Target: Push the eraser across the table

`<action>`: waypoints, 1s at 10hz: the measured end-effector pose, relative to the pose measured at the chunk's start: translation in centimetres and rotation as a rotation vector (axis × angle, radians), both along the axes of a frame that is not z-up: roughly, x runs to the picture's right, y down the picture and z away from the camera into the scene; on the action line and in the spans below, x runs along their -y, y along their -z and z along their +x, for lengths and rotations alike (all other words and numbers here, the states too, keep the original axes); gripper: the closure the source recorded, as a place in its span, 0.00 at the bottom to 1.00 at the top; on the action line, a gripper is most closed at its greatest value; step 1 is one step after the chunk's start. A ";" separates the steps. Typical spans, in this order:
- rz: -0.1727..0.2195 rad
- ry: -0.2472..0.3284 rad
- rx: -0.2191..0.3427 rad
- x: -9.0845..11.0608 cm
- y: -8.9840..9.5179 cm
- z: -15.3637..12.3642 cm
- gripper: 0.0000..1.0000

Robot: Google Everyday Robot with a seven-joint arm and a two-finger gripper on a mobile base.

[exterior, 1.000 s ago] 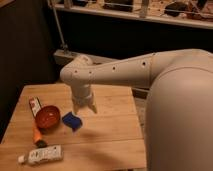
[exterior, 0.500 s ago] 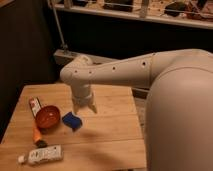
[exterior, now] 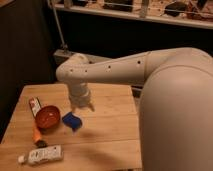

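A small blue eraser [exterior: 72,120] lies on the light wooden plank table [exterior: 110,135], left of centre, just right of a red bowl. My gripper [exterior: 83,106] hangs from the white arm, pointing down, above and slightly to the right of the eraser. I cannot tell if it touches the eraser.
A red bowl [exterior: 47,116] stands left of the eraser. A red and white packet [exterior: 34,105] lies at the left edge, an orange object [exterior: 37,134] below the bowl, a white tube [exterior: 44,155] near the front left. My large white arm body [exterior: 175,110] fills the right.
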State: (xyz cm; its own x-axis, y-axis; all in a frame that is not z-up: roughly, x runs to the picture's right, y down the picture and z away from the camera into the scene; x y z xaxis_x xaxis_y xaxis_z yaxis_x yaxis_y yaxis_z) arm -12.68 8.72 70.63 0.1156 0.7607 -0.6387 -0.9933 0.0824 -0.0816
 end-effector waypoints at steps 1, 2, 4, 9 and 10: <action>0.014 0.020 0.013 1.3 -0.3 -1.3 0.35; 0.022 0.028 0.017 1.9 -0.5 -1.8 0.35; 0.053 0.038 0.039 4.8 -1.3 -4.1 0.35; 0.136 0.094 0.126 10.8 -3.6 -11.4 0.35; 0.155 0.110 0.147 11.6 -4.4 -13.0 0.35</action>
